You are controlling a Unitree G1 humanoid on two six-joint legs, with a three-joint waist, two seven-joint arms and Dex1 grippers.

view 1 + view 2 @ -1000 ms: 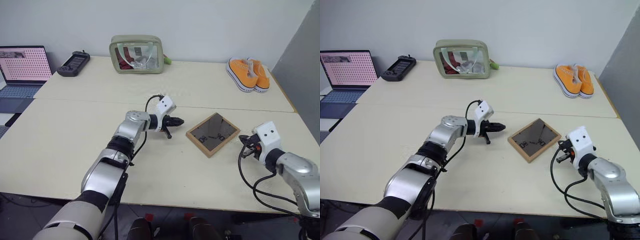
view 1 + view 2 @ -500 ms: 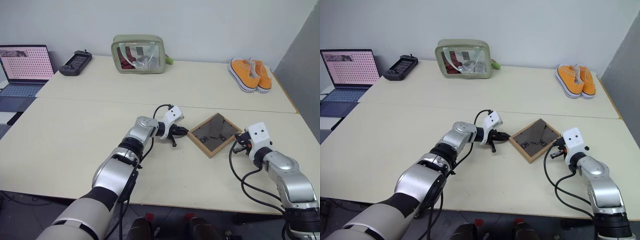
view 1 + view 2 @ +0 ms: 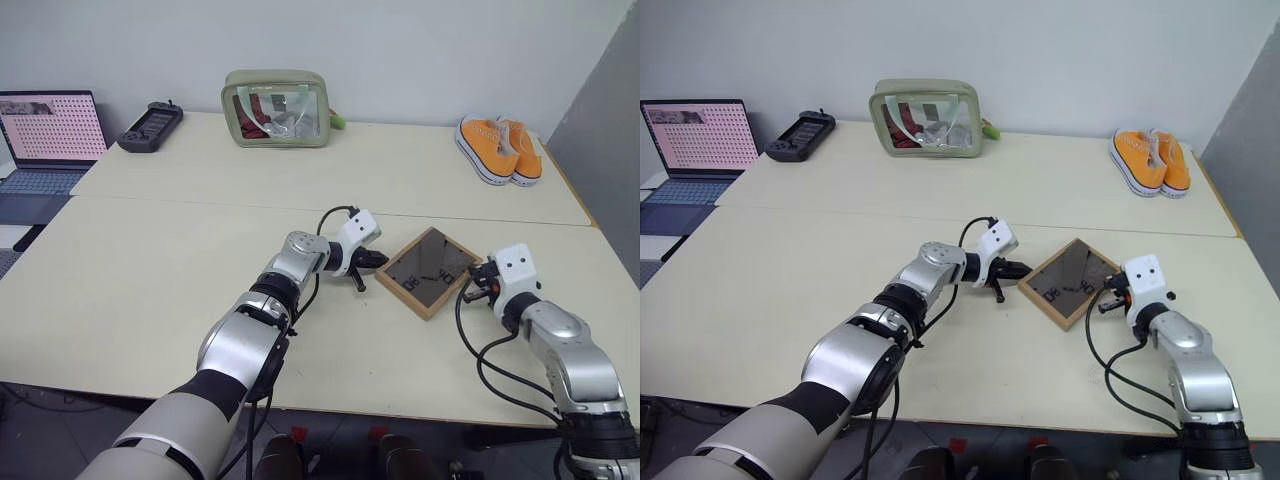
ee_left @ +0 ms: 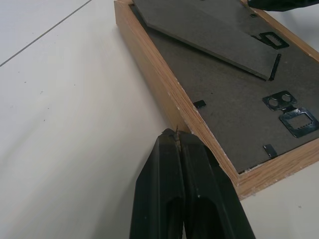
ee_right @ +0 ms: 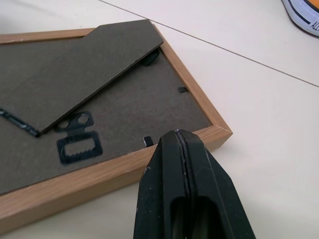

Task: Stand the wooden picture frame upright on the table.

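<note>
On the table (image 3: 150, 270), right of its centre, the frame (image 3: 428, 270) lies face-down between our closed, empty left gripper (image 3: 378, 260) and right gripper (image 3: 478, 285); lifting and standing it remain.

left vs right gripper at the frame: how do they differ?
The left gripper comes at the wooden picture frame from its left edge, pointing across the table; the right gripper comes at the opposite, right edge. The left arm reaches far out; the right arm stays nearer the table's front edge. Shared: both are shut, tips at the frame's wooden rim, which lies face down.
</note>
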